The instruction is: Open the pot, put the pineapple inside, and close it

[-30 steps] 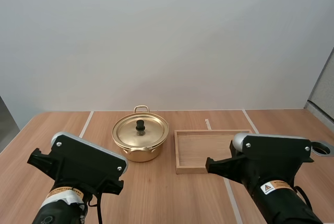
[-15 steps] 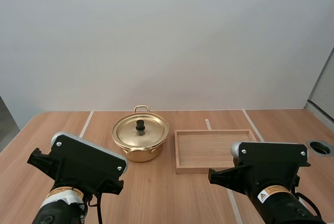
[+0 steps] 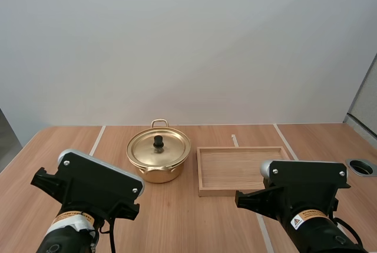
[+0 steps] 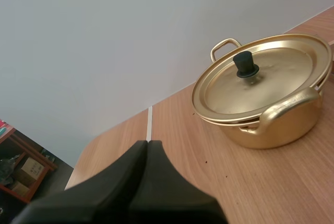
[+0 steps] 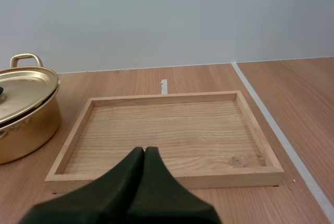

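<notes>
A gold pot (image 3: 158, 161) stands on the wooden table with its lid (image 3: 158, 147) on, black knob (image 3: 158, 141) on top. In the left wrist view the pot (image 4: 271, 109) sits ahead of my left gripper (image 4: 147, 143), whose fingers lie together as one dark wedge, well short of it. My right gripper (image 5: 144, 151) is shut on nothing, hovering near the front rim of the wooden tray (image 5: 250, 125), with the pot (image 5: 23, 125) beside the tray. No pineapple is visible.
The wooden tray (image 3: 203, 173) lies right of the pot and holds nothing. White lines (image 3: 97, 140) cross the tabletop. A round hole (image 3: 360, 167) sits near the table's right edge. Both arm bodies (image 3: 91, 194) fill the near edge.
My right arm has drawn back and down toward the near edge, uncovering more of the tray. It has held still over the last half second. The left arm has not moved.
</notes>
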{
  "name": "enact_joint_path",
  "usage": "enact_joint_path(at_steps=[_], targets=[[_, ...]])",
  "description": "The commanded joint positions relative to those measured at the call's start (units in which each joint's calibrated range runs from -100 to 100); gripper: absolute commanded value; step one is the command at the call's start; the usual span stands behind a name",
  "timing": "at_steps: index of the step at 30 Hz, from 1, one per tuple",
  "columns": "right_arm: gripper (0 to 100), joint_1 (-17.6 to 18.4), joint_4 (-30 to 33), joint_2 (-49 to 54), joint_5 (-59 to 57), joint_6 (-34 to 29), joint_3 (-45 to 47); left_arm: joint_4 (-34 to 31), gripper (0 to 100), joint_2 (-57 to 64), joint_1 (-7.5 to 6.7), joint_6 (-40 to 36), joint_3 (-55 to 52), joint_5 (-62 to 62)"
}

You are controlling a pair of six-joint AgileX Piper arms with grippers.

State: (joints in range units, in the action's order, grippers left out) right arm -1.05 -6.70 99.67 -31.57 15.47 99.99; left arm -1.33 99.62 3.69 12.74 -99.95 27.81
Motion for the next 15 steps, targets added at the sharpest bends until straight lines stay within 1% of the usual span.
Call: enact_joint_path(at_steps=[1,9,11,13,15], targets=[[0,-0.2,0.5,0.3,0.0,-0.2,0.0,-0.3,0,0.4,0.1,-0.3,0.0,-0.6],[0,-0.2,-0.1,0.3,0.0,-0.2,0.0,0.4,0,0.4,0.1,-0.3,0.0,-0.6],[0,-0.2,-0.1,0.3,0.0,-0.2,0.0,4.5,0,0.4,0.1,-0.3,0.0,-0.6],[0,-0.2,-0.1,0.3,0.0,-0.2,0.0,11.2,0,0.4,0.1,-0.3,0.0,0.2],[0,-0.2,-0.1,0.3,0.0,-0.2,0.0,16.1,0,0.4,0.1,-0.3,0.0,1.1]])
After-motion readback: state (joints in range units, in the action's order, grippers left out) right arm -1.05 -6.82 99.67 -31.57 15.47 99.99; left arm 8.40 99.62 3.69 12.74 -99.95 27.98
